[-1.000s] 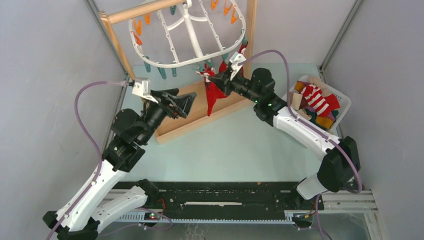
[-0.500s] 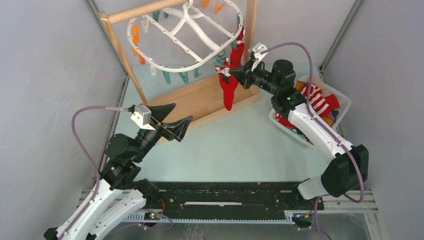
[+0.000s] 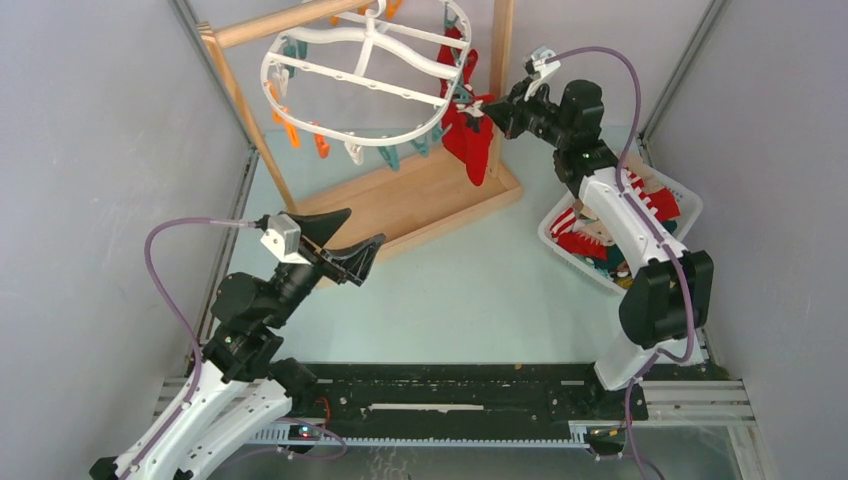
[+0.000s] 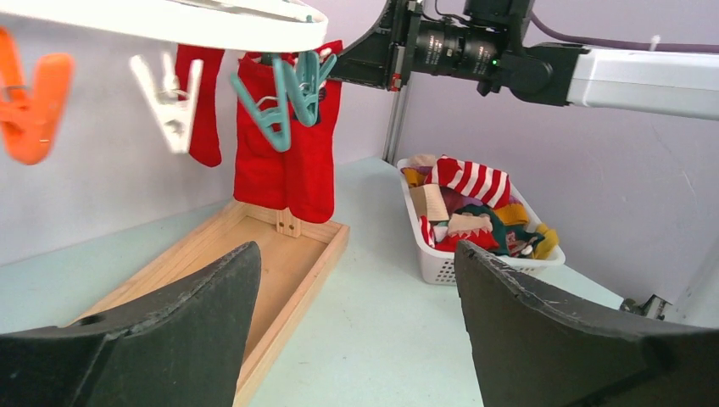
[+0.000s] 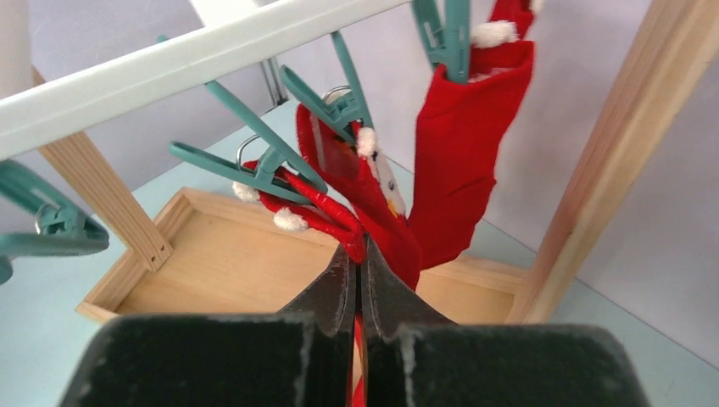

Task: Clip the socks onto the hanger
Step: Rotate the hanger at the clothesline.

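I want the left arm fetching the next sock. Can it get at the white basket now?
Probably, at a stretch: the open left end effector faces the basket across bare table, though the right arm crosses above it.

Hanger [image 4: 212,21] mostly beyond the top edge; white clothespin [image 4: 165,97] blurred.

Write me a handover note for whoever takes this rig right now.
Right tool shut on a red sock at the rim of the hanger, beside a teal clothespin; whether the pin grips it is unclear.
Left tool open, empty, above the table near the wooden stand.
Done: at least one other red sock hangs clipped.
Left: secure this sock, then clip those in the basket, the striped sock among them.
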Robot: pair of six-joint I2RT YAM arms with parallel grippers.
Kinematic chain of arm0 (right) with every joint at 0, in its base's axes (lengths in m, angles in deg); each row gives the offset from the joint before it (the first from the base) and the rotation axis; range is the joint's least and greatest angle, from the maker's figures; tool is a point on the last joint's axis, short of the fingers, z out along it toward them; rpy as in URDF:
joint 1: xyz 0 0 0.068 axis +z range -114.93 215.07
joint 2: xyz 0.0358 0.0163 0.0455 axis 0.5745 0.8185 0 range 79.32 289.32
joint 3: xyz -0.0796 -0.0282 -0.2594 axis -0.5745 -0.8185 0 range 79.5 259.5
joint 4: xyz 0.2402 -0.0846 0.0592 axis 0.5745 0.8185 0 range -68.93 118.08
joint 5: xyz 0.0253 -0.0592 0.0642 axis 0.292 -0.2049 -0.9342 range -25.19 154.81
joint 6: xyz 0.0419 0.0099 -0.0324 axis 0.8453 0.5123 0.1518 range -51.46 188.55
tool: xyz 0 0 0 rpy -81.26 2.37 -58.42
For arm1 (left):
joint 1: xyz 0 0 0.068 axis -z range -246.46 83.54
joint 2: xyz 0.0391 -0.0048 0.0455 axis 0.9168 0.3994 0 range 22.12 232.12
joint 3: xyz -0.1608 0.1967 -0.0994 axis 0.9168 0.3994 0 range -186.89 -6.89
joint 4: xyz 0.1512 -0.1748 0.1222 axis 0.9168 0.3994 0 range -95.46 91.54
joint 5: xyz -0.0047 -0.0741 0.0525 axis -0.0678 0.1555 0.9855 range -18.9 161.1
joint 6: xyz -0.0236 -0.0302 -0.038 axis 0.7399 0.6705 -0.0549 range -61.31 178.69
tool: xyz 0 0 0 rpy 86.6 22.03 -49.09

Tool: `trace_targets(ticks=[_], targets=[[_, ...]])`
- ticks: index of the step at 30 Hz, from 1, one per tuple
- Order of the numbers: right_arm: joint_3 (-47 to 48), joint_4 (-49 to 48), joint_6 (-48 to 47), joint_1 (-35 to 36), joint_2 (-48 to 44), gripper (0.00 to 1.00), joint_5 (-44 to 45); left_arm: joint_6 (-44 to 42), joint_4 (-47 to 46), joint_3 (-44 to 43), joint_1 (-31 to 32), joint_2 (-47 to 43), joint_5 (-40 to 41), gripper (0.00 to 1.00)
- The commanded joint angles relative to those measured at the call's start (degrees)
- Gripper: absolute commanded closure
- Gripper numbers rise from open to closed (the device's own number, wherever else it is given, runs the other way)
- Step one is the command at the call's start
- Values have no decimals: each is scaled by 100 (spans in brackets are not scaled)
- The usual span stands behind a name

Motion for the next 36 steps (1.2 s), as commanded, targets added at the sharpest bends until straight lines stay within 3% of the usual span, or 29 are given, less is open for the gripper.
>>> trace_targets(ticks=[1,6,9,12,20,28,31,33,36], targets=[[683,-97,338,-253,338,96,-324,0,-316,98,3,84,21,12],[1135,105,353,-373,674,93,-619,43,-453,120,3,161,123,12],[1192,191,350,-431,694,75,-947,83,-484,79,5,216,269,12],[1121,259,303,-496,588,63,-1237,83,-531,50,5,233,282,12],[697,750,82,-699,81,47,-1763,174,-670,1,5,391,303,14],[623,3158,-1495,-795,-642,31,-2268,139,-692,15,3,588,408,23],[381,3928,-2024,-914,-977,20,-2236,-39,-651,10,-2,753,412,23],[40,4181,-2253,-1100,-1284,4,-2227,-214,-635,34,-5,831,379,21],[-531,4448,-2565,-1675,-1864,0,-2274,-399,-666,97,-4,849,344,15]])
